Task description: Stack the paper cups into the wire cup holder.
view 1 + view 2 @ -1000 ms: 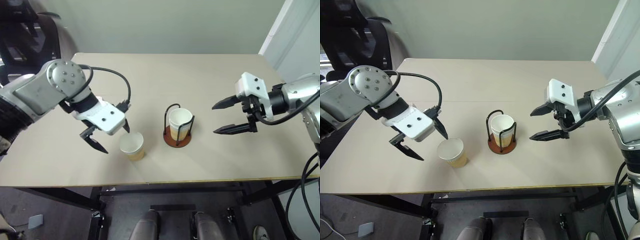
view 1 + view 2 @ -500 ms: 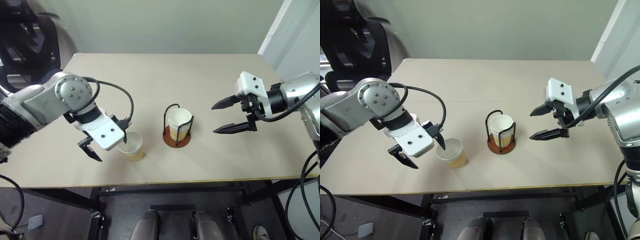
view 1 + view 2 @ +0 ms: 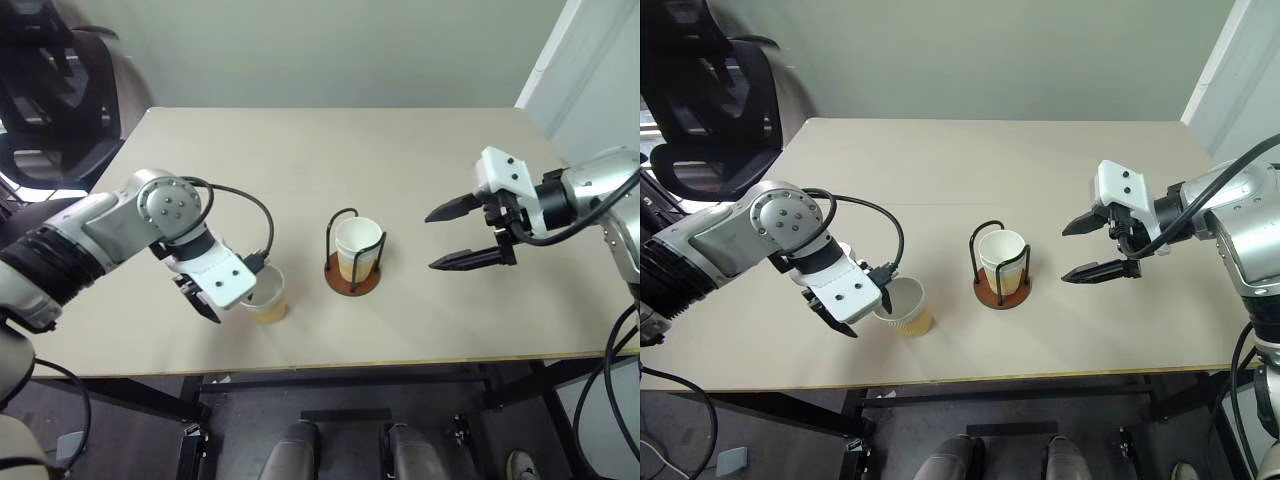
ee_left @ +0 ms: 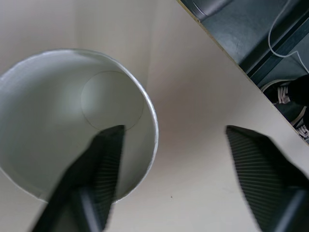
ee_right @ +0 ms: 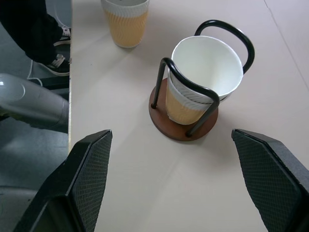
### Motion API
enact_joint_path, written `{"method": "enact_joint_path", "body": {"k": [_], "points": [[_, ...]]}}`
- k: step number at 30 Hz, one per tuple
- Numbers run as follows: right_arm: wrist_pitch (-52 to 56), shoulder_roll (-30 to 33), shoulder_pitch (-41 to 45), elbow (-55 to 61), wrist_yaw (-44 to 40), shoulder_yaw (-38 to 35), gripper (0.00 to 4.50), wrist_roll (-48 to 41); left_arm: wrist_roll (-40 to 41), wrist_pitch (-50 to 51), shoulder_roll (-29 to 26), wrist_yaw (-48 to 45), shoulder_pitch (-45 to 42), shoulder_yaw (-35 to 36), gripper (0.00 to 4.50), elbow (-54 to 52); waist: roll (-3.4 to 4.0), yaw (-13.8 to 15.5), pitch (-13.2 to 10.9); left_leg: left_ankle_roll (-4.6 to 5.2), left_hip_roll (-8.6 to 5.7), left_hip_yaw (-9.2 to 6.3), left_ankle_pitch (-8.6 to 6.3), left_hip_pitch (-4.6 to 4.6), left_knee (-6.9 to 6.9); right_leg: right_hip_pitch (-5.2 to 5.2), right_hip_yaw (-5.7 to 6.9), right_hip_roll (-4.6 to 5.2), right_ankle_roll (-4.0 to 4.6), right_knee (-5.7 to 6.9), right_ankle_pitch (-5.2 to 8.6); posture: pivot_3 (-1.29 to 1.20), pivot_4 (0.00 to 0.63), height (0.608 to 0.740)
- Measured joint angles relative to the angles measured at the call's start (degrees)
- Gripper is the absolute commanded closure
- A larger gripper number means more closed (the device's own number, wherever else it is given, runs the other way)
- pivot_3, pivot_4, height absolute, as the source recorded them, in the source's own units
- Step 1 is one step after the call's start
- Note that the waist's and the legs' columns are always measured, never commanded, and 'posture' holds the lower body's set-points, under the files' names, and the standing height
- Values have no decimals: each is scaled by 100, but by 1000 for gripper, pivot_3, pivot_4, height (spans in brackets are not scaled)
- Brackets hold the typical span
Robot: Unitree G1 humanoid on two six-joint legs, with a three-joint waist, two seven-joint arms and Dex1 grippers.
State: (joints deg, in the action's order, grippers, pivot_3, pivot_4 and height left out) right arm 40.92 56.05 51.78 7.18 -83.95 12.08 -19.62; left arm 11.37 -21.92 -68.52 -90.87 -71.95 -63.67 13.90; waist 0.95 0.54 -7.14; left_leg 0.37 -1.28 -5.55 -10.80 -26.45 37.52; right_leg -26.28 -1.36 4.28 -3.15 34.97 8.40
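Loose paper cup (image 3: pixel 266 293) upright on table (image 3: pixel 420 170), near the front edge, beside wire cup holder (image 3: pixel 353 262) and apart from it. Holder already loaded with nested cups (image 5: pixel 205 79), two by the look of the doubled rims.

Left gripper (image 3: pixel 862 305) over the loose cup, pointing down: one finger (image 4: pixel 99 169) inside the mouth, the other (image 4: pixel 258 171) outside, clear of the wall. Jaws part-spread, straddling the rim, not yet pinching; no lift.

Right gripper (image 3: pixel 465 235) spread wide, empty, well to the right of the holder, aimed toward it.

Risks as judged:
- Thin wall pinched on one side only: likely ovalling or crushing under a hard closure, then jamming on entry into the nested stack
- Light closure: slip and drop during transfer
- Outer finger closing first: cup pushed or tipped, roll toward front edge possible
- Off-centre carry: cup base catching a wire loop, holder dragged or toppled
- Held cup tilting in a single-wall grip: poor seating in the stack
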Motion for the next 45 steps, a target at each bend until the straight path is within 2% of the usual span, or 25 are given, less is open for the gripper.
{"method": "enact_joint_path", "body": {"k": [6,13,21,26,29,34,38,45], "points": [[265,28,186,37,-260,-68,466,-522,53,77,3,0,52,51,4466,28,0,-3,0,-8,0,2,4,10,-21,-1,0,0,11,-1,8,0,150,740],[463,-118,571,53,-257,-190,466,-838,113,177,0,0,53,112,4466,-37,0,-6,2,-17,2,2,10,29,-46,1,0,-1,19,1,13,0,150,740],[485,-133,599,41,-248,-190,466,-843,349,409,-91,0,25,61,4466,-204,0,-5,1,-17,2,2,9,27,-47,1,0,0,25,0,16,0,150,740],[477,-132,628,-2,-254,-190,466,-835,584,632,71,-3,-464,30,4466,67,-1,1,1,-17,0,0,13,20,-45,1,0,1,26,1,16,0,150,740],[466,-125,646,-31,-258,-190,466,-831,699,697,359,-5,-1015,36,4466,540,-1,7,1,-16,-3,0,14,16,-44,1,0,3,25,-3,16,0,150,740],[391,-130,806,-323,-284,-185,466,-788,667,559,1131,-5,-2042,62,4466,1918,-3,9,-1,-13,-3,2,10,6,-46,-3,0,4,24,-14,17,0,150,740],[192,-124,949,-730,-409,-178,466,-660,618,311,1566,-4,-2452,69,4466,2691,-4,11,-1,-8,0,3,-4,6,-48,-3,1,4,2,-14,30,0,150,740],[-195,-64,1039,-1375,-680,-66,466,-282,769,146,2088,-4,-2938,57,4466,3138,-3,23,-2,2,3,4,-19,-5,-48,-5,-2,11,-23,-15,41,0,150,740]]}}
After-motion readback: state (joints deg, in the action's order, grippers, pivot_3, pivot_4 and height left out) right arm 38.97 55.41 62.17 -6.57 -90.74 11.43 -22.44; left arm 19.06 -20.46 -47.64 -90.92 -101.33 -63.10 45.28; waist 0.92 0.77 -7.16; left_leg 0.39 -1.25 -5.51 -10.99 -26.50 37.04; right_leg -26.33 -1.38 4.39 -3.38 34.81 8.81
